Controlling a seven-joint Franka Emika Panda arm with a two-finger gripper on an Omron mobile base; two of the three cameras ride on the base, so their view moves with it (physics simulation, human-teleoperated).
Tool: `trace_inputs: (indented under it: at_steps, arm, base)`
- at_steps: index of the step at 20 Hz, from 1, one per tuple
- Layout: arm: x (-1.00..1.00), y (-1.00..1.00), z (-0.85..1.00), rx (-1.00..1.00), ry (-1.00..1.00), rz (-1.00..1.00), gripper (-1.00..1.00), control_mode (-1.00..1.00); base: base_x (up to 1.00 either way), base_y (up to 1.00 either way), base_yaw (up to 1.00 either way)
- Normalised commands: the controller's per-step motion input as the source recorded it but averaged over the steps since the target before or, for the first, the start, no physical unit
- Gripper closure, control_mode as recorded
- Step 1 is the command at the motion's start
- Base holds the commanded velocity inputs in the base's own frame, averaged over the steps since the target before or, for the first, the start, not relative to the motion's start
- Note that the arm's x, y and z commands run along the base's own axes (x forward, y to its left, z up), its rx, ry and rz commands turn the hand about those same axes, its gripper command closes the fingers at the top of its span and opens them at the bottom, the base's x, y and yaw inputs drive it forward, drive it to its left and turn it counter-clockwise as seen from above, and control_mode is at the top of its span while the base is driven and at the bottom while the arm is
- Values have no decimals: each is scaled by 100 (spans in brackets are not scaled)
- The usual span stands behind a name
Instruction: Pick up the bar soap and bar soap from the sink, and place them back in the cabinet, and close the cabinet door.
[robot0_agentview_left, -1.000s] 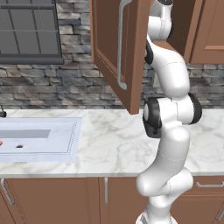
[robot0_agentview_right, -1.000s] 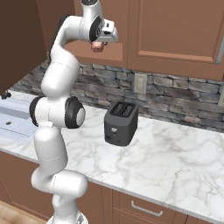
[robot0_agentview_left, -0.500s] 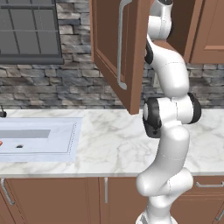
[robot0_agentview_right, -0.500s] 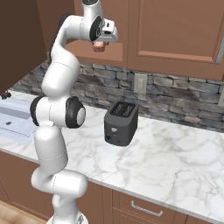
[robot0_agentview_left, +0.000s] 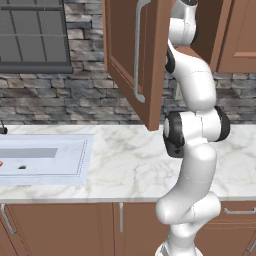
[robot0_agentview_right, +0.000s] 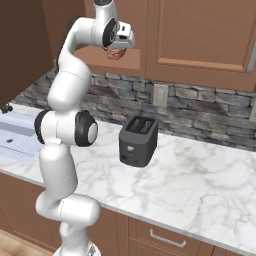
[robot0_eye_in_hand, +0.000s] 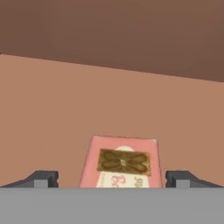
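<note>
White two-finger hand (robot0_eye_in_hand: 112, 178) released, fingertips apart either side of pink flat wrapped bar soap (robot0_eye_in_hand: 121, 162) lying on the reddish-brown wooden cabinet (robot0_eye_in_hand: 65, 109) shelf. Looks light, stiff, slick; grip its long edges.

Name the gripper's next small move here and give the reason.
Probably draw straight back out of the cabinet. The gripper stands open, its fingertips clear of the bar soap lying flat on the shelf, so that soap looks placed.
</note>
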Motion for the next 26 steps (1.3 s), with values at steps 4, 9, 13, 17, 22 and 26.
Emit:
trace_inputs:
  at_steps: [4, 9, 13, 17, 22, 26]
  arm:
    - [-24, 0, 0, 0, -1, 0, -100, -100]
    - [-55, 0, -2, 0, -4, 0, -100, -100]
    - [-72, 0, 0, 0, -4, 0, -100, -100]
    - [-82, 0, -1, 0, -6, 0, -100, -100]
    - [-87, 0, -11, 0, -9, 0, -100, -100]
    - [-96, 0, -4, 0, -6, 0, -100, -100]
  base:
    - [0, 0, 0]
    - [0, 0, 0]
    - [0, 0, 0]
    - [0, 0, 0]
    - [0, 0, 0]
    - [0, 0, 0]
